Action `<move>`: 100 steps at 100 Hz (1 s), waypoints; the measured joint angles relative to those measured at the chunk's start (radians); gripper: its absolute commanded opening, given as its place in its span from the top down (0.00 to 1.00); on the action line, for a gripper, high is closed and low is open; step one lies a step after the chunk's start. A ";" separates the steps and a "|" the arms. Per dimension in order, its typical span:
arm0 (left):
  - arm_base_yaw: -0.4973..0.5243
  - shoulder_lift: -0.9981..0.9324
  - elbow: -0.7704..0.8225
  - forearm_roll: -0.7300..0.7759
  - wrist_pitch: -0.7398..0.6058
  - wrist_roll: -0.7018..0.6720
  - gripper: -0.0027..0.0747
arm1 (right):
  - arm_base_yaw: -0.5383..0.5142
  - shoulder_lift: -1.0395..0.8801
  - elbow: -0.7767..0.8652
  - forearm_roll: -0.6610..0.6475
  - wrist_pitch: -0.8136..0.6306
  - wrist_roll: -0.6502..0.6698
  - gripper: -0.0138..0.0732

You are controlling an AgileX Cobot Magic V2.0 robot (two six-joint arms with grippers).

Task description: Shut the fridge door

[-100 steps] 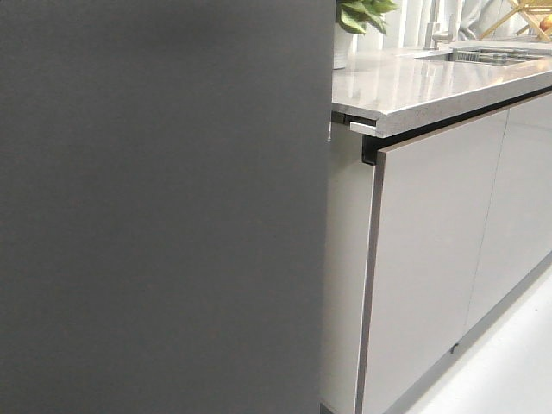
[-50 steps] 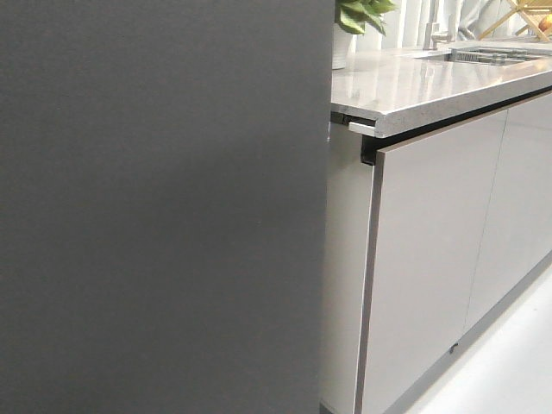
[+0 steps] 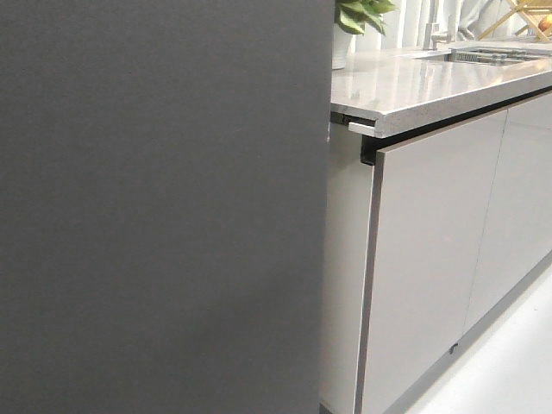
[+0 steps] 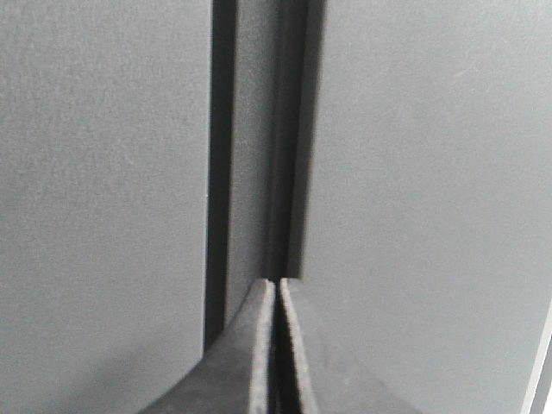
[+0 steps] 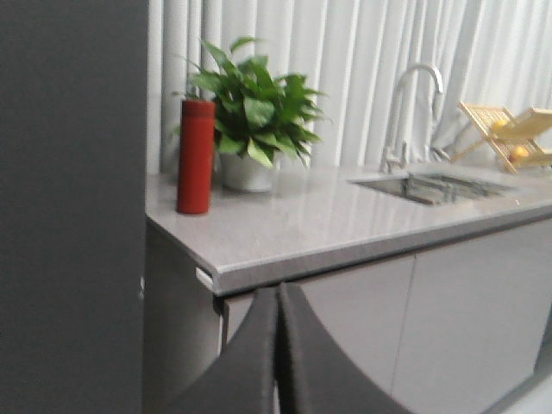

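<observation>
The fridge door is a matte dark grey slab that fills the left of the front view, its right edge beside the cabinets. No white inner lining shows. In the left wrist view my left gripper is shut and empty, its tips close to the dark seam between the door face and another dark grey panel. In the right wrist view my right gripper is shut and empty, in front of the counter edge, with the door to one side. Neither gripper shows in the front view.
A grey countertop runs to the right over glossy light grey cabinet fronts. On it stand a red bottle, a potted plant, a sink with tap and a wooden rack. White floor lies lower right.
The door's right edge has shifted very slightly left against the cabinets; otherwise the scene is the same.
</observation>
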 measured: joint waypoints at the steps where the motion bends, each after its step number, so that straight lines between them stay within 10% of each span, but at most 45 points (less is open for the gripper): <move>1: 0.000 0.000 0.000 0.000 0.000 0.000 0.99 | 0.000 -0.004 0.011 0.000 0.000 0.000 0.93; 100: 0.000 0.000 0.000 0.000 0.000 0.000 0.99 | -0.065 -0.178 0.180 0.000 -0.004 0.000 0.93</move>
